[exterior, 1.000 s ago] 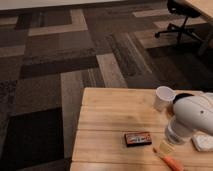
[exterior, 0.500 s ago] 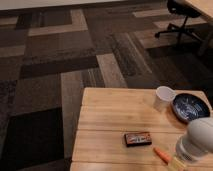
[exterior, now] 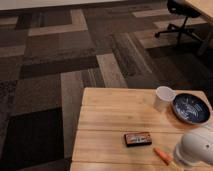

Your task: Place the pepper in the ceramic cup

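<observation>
The orange-red pepper (exterior: 162,155) lies on the wooden table (exterior: 110,115) near its front edge, right of a flat dark box. The white ceramic cup (exterior: 163,98) stands upright at the table's far right, beside the blue bowl. The robot's white arm fills the lower right corner, just right of the pepper, and covers the pepper's right end. The gripper (exterior: 186,166) is down there at the frame's bottom edge, next to the pepper.
A flat dark box with red-orange trim (exterior: 137,139) lies mid-table. A wide dark blue patterned bowl (exterior: 190,109) sits right of the cup. Patterned carpet lies beyond the table, with an office chair (exterior: 181,15) and a desk leg at the top right.
The arm has moved down and right, toward the frame's lower right corner, uncovering the blue bowl. The pepper, box and cup stay where they were.
</observation>
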You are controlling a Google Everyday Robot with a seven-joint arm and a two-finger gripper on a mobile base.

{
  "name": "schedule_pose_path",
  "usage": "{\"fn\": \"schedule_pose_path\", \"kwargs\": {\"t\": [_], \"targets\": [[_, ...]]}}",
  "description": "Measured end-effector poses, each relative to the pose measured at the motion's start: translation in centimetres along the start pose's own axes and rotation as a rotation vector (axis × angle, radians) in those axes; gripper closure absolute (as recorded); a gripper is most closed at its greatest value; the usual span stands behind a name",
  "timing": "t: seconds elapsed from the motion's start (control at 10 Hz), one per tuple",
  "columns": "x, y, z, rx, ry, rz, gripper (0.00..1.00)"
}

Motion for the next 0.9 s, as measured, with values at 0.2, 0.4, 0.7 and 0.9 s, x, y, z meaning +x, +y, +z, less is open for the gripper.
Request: {"fn": "schedule_pose_path", "kwargs": {"t": [0.2,0.4,0.7,0.9], "targets": [[-0.2,-0.3,0.9,0.010,0.013,-0.008,0.35],[-0.7,-0.2,1.5,0.009,0.019,-0.014,0.59],[-1.3,-0.3,0.4,0.002,0.018,0.009,0.99],[-2.7,-1.6,-4.0,-0.025,0.012,0.035,1.00]]}}
